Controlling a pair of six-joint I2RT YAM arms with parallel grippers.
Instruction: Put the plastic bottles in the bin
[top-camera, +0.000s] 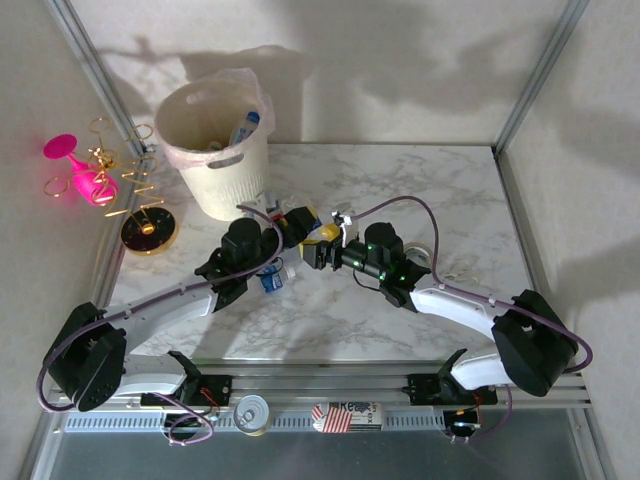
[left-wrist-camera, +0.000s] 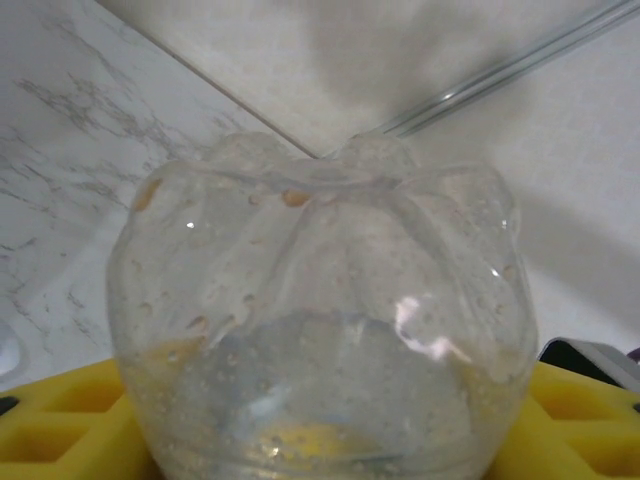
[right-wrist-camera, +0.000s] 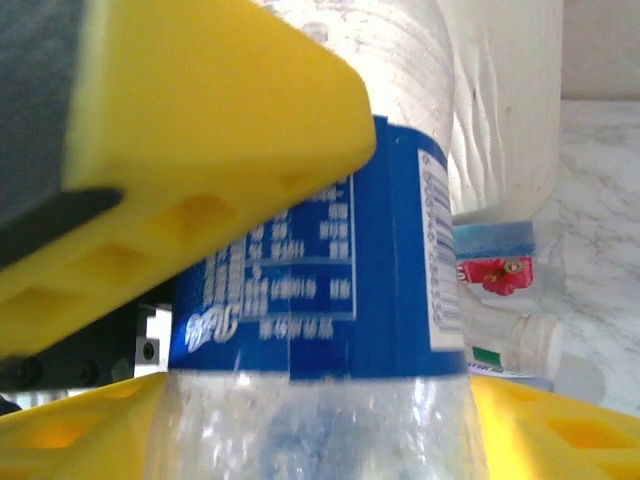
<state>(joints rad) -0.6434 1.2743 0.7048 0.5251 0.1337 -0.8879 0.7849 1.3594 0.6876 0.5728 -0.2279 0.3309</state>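
My left claw (top-camera: 266, 248) has a clear bottle (left-wrist-camera: 320, 320) between its pads (left-wrist-camera: 60, 420), base pointing straight ahead. I can't tell if it's clenched. The bin (top-camera: 225, 180) stands just ahead and to its left, so this arm is nearer. My right claw (top-camera: 318, 252) straddles a blue-labelled body, likely the same bottle, and its grip is unclear too. From above, the claws cover most of it.

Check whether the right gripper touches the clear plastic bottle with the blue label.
Cannot tell. In the right wrist view the clear blue-labelled plastic bottle fills the space between the right gripper's yellow fingers; neither gap nor contact shows plainly.
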